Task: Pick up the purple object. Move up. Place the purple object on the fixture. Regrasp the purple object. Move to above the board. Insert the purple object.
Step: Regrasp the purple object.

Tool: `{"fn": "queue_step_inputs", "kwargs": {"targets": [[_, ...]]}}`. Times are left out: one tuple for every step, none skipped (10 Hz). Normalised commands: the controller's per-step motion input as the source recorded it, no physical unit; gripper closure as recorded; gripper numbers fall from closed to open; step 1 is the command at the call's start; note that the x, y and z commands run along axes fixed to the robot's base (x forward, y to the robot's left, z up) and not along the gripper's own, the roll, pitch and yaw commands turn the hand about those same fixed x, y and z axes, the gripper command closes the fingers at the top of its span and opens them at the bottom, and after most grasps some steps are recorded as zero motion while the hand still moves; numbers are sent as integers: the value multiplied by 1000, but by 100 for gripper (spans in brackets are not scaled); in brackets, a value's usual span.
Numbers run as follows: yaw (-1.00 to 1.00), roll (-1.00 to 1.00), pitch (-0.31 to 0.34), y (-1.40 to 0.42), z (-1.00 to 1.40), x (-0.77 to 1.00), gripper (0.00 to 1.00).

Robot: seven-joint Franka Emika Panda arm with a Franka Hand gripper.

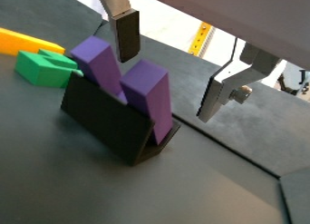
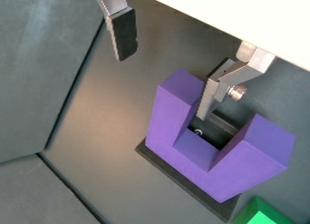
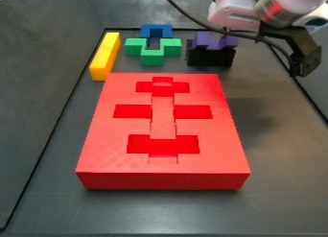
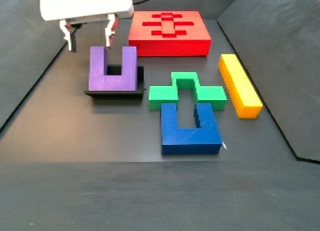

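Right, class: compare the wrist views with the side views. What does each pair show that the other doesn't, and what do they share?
Only the wrist views: a close look at the fingers, silver plates with dark pads, spread wide. Only the side views: the red board and the blue block. Both: the open gripper over the purple object, which sits prongs-up in the fixture, with the green block nearby.

— Any writing, labels or numbers to read here?

— None. The board is plain red, the purple object and the fixture are unmarked.

— Anything on the gripper just above the purple object?

— Its white housing shows no legible brand or number in either side view.
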Motion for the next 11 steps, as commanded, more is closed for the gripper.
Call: {"fn": "queue_step_inputs", "kwargs": {"targets": [[0, 20, 46, 103, -114, -109, 0], [0, 63, 49, 40, -177, -23, 0], [0, 240, 0, 0, -354, 0, 0], [0, 266, 0, 0, -394, 29, 0], [0, 260, 0, 0, -331, 46, 0], [0, 100, 37, 9, -83, 40, 0], [0, 31, 89, 63, 0, 86, 0], [0, 0, 126, 91, 0, 97, 0], [0, 0, 140, 51, 0, 51, 0], [0, 0, 11, 0, 0, 0, 0], [0, 0, 0, 31, -11, 0, 0]]}}
